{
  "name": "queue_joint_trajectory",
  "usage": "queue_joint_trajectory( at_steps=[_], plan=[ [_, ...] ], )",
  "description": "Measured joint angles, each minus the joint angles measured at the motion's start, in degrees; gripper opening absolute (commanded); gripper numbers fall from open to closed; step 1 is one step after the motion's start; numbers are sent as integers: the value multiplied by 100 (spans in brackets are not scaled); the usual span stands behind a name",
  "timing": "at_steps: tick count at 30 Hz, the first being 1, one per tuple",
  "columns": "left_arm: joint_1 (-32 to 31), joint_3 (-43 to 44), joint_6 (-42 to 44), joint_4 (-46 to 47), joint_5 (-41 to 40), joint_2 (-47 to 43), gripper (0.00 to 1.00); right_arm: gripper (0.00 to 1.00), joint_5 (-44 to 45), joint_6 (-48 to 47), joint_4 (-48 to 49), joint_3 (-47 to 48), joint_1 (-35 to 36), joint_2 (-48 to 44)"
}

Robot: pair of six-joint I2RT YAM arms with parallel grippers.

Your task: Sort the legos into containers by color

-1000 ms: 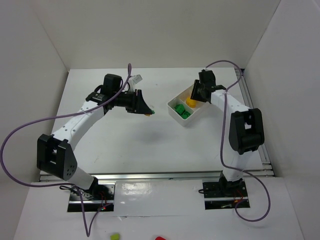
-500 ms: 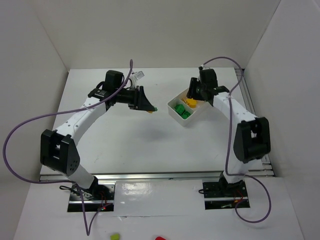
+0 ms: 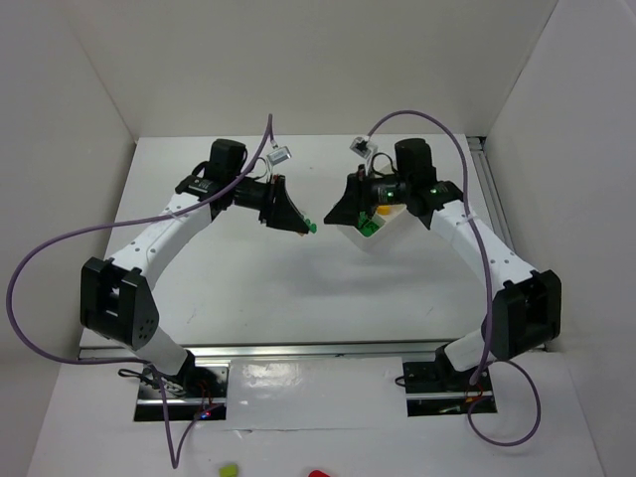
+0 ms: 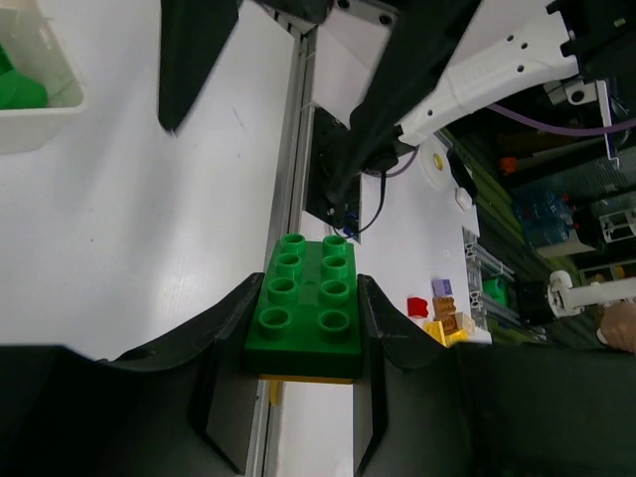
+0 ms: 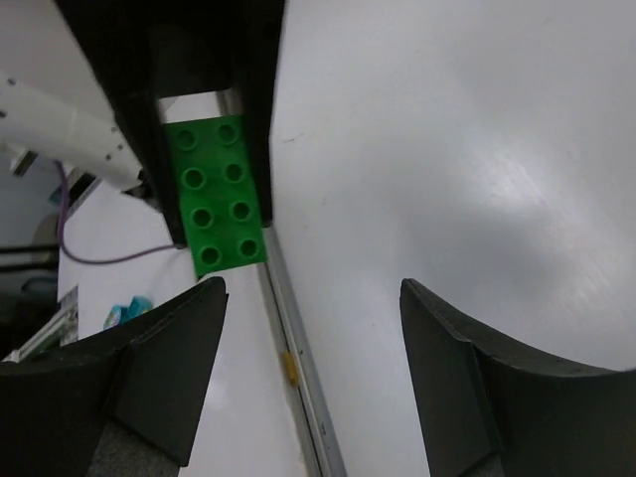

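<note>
My left gripper is shut on a stacked pair of legos held above the table. The pair is a green studded brick on top of a yellow one, and it also shows as a green brick in the right wrist view. My right gripper faces it from the right, open and empty, a short gap away. Its tips stand just short of the brick. The white tray of containers sits behind the right gripper, partly hidden by the arm. Green legos and a yellow one lie inside it.
White walls enclose the table on three sides. An aluminium rail runs along its right edge. Purple cables loop from both arms. Loose bricks lie off the table beyond the rail. Two more pieces lie on the white surface in front.
The right arm swung left from over the tray to face the left gripper, and its jaws opened. The left gripper moved slightly right with the brick pair still held.
</note>
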Motion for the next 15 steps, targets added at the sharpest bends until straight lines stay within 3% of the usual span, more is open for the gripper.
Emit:
queue_joint_trajectory(
  at_steps=[6,15],
  plan=[
    [-17,0,151,-9,164,0,0,76,-365,-680,-802,501,566,210],
    [-37,37,302,-131,160,0,0,72,-433,-1045,-1255,737,807,549]
  ],
)
